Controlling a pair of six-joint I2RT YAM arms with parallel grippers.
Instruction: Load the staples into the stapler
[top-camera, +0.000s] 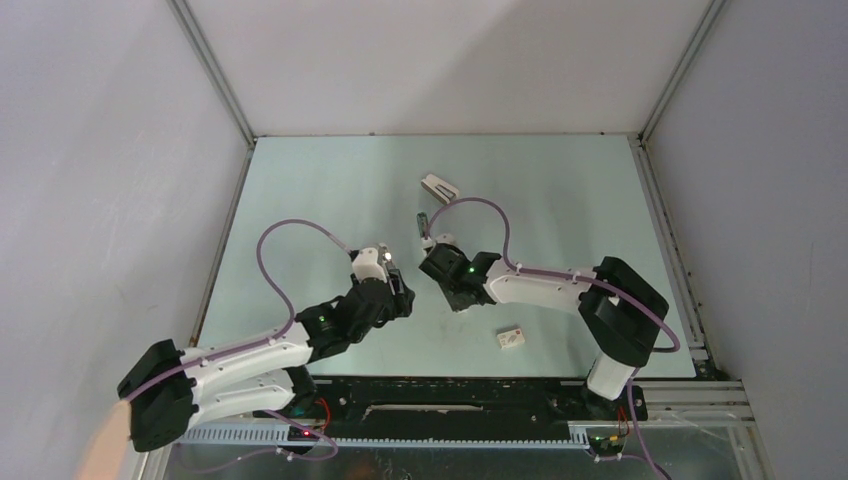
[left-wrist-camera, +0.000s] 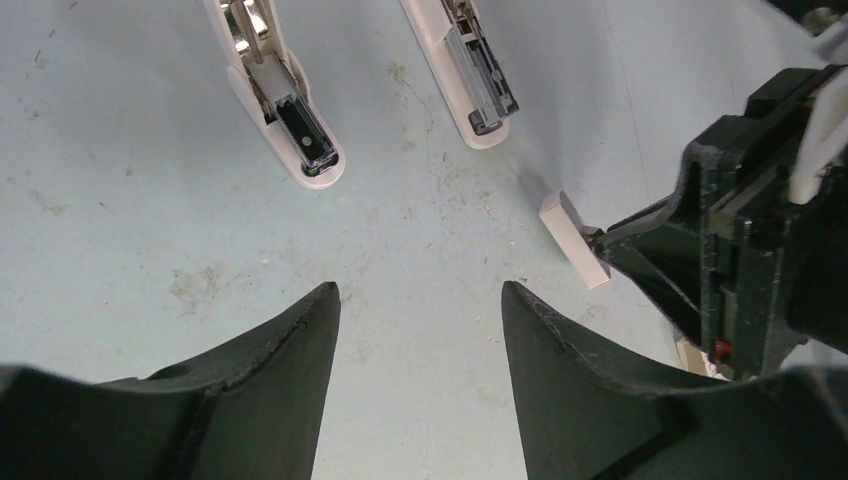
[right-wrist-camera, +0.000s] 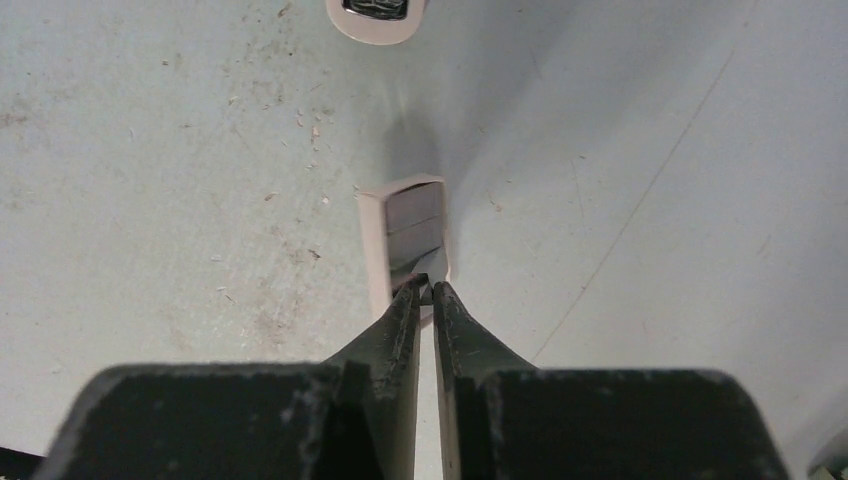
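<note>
The slim stapler (top-camera: 422, 222) lies mid-table. Its white end with a grey magazine shows in the left wrist view (left-wrist-camera: 468, 75) and at the top of the right wrist view (right-wrist-camera: 375, 12). The grey ribbed staples (right-wrist-camera: 412, 220) sit in a small open cream tray (right-wrist-camera: 374, 250), also seen in the left wrist view (left-wrist-camera: 572, 238), just short of the stapler's end. My right gripper (right-wrist-camera: 425, 288) is shut at the tray's near end, with a dark grey sliver between its tips; it also shows in the top view (top-camera: 432, 247). My left gripper (left-wrist-camera: 420, 295) is open and empty above bare table, left of the tray.
A second white-ended stapler piece with a metal plate (left-wrist-camera: 295, 125) lies left of the slim stapler. A white wedge-shaped stapler (top-camera: 438, 187) lies farther back. A small white box with a red mark (top-camera: 511, 338) lies near the front, by the right arm.
</note>
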